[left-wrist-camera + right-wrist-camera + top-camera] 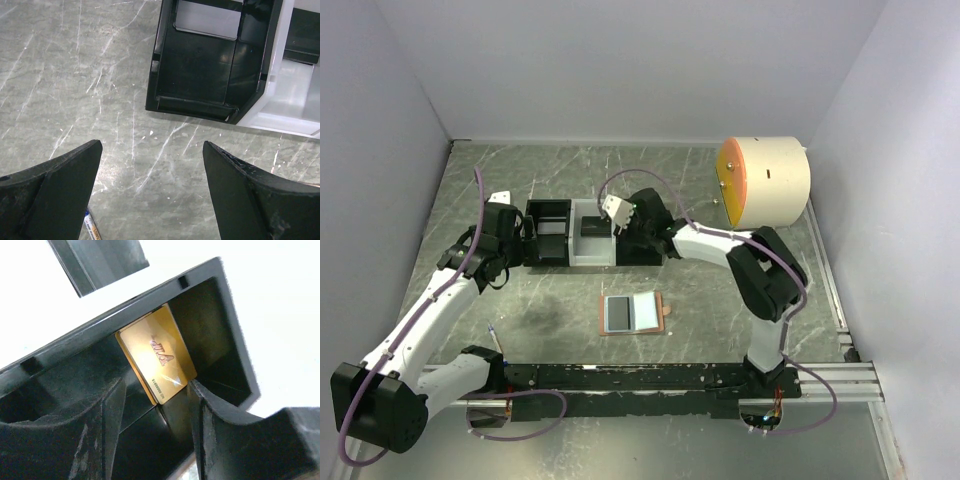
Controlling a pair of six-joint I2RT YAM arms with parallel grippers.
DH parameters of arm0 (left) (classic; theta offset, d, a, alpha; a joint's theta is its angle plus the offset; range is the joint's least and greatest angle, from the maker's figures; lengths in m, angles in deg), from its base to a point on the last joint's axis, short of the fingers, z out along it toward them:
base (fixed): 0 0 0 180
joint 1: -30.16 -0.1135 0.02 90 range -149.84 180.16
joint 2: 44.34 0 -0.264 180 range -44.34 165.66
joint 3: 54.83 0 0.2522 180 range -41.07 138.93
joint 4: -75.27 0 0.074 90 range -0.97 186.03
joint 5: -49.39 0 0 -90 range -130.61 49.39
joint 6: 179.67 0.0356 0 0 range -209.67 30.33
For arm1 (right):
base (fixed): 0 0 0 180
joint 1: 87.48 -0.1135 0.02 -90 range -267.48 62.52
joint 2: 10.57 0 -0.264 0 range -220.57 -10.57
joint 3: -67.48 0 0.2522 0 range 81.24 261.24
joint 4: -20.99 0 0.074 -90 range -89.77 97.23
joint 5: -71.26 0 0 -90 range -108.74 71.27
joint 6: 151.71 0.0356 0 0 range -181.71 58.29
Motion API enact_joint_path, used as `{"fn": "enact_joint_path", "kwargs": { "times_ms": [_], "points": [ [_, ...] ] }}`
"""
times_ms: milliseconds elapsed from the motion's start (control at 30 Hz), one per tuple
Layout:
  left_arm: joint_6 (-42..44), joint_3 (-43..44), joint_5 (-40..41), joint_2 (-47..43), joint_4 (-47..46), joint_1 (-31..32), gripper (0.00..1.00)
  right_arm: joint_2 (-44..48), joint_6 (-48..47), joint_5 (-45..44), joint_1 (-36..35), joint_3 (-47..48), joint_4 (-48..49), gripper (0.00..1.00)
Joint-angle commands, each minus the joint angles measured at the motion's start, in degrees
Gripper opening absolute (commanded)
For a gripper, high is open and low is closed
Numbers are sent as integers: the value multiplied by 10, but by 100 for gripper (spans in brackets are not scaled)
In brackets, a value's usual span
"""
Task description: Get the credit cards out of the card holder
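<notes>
Nearest, the salmon-pink leather-like folding card holder (646, 312) lies open, with what looks like a dark grey flat card (618, 313) on its left panel. Farther left, the left gripper (152, 145) gapes wide, empty. Beyond, the right gripper (156, 385), jaws partly apart, seems to be releasing a gold card (157, 357) into the black-and-grey tray (592, 258). Next move: fetch the grey card.

Right wrist: fine print on gold card (157, 357) too small to read. Darker band along its left edge, second card or just thickness, cannot tell. Surround washed out white.
Left wrist: tray (200, 65) cropped at top and right edges. Blue-tipped item (91, 226) mostly cut off at bottom, unidentifiable.
Top view: card holder (633, 313) pocket contents too small to tell. Right gripper (632, 232) fingertips hidden under own wrist.
</notes>
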Motion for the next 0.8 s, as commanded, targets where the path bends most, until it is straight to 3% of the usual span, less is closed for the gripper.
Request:
{"fn": "enact_joint_path", "kwargs": {
  "times_ms": [0, 200, 333, 433, 567, 767],
  "points": [
    [5, 20, 5, -5, 6, -1, 94, 75, 95, 46, 4, -17, 40, 54],
    [6, 18, 4, -11, 2, -1, 94, 144, 277, -82, 4, -56, 47, 60],
    [5, 18, 3, -14, 2, -1, 94, 148, 440, -215, 10, -25, -80, 72],
    [6, 18, -1, -15, 2, -1, 95, 131, 500, -192, 20, 5, -178, 74],
    [7, 17, -15, -20, 1, -1, 96, 124, 519, -137, 22, -4, -197, 75],
    [7, 13, -19, -25, -2, -1, 96, 87, 521, -175, 24, 16, -226, 76]
  ]
}}
